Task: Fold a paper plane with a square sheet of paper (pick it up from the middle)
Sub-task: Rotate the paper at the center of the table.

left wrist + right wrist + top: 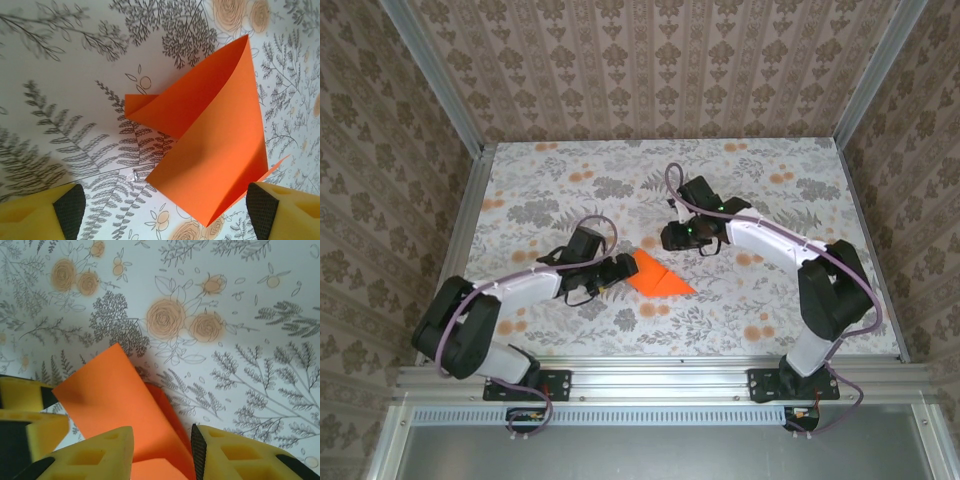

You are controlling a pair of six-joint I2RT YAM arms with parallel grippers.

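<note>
The square sheet of paper (657,276) lies near the middle of the flowered tablecloth (570,190), between the two arms. It is not a flat square now; it is folded into triangle shapes. From the left wrist I see that one flap (190,95) is not pressed down: it stands up from the cloth and curves like half a cone.

The left gripper (617,272) is at the left edge of the paper, low over the table, with its jaws wide apart and nothing in them. The right gripper (673,237) is near the far corner. Its fingers stand partly apart and the orange flap shows in the gap, but I cannot tell if a pad touches it.

I think the step is to bring this loose flap flat and make the crease sharp. To do it well, one gripper should hold the flat part against the cloth, because such thin paper slides easily. The other should push the flap down slowly, so that the edges meet, and then press along the fold from the middle outward. A hurried push may give a crooked crease.
</note>
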